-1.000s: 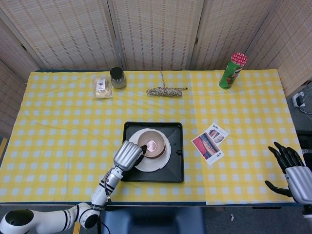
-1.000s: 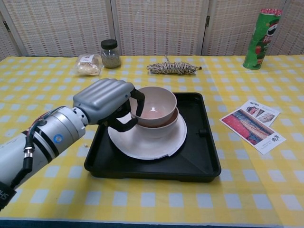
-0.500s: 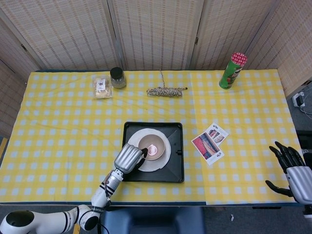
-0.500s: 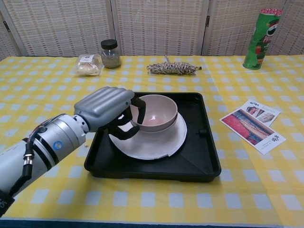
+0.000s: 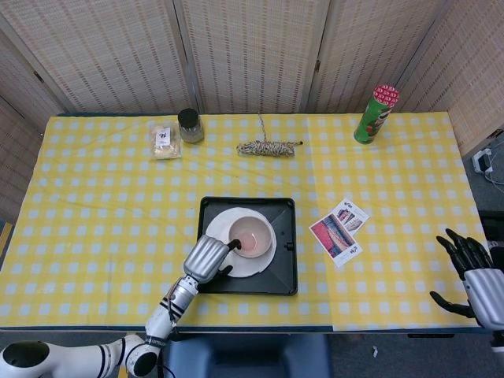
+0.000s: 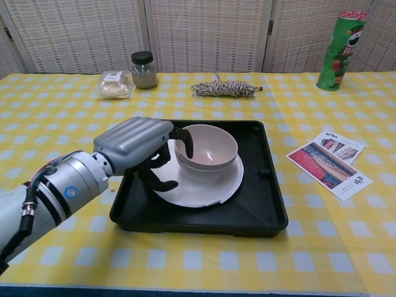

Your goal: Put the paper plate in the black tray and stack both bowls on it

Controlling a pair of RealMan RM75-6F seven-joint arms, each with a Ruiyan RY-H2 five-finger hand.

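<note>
Yellow checked cloth covers the surface (image 6: 55, 117), backed by woven screens. On it sits the black tray (image 6: 263, 210), holding the paper plate (image 6: 207, 192) with both bowls (image 6: 207, 148) nested on it. Left robot hand (image 6: 137, 145) has fingers curled beside the bowl rim, touching or just apart, I cannot tell. Right robot hand (image 5: 471, 272) rests spread, holding nothing.

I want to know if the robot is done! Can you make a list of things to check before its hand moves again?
1. Paper plate inside black tray: ok.
2. Bowls nested on the plate: ok.
3. Stack sits level: cannot tell.
4. Left hand fingers off the bowl rim: cannot tell, they are right at it.
5. Right hand away from tray, holding nothing: ok.
6. Leaflet outside tray: ok.
</note>
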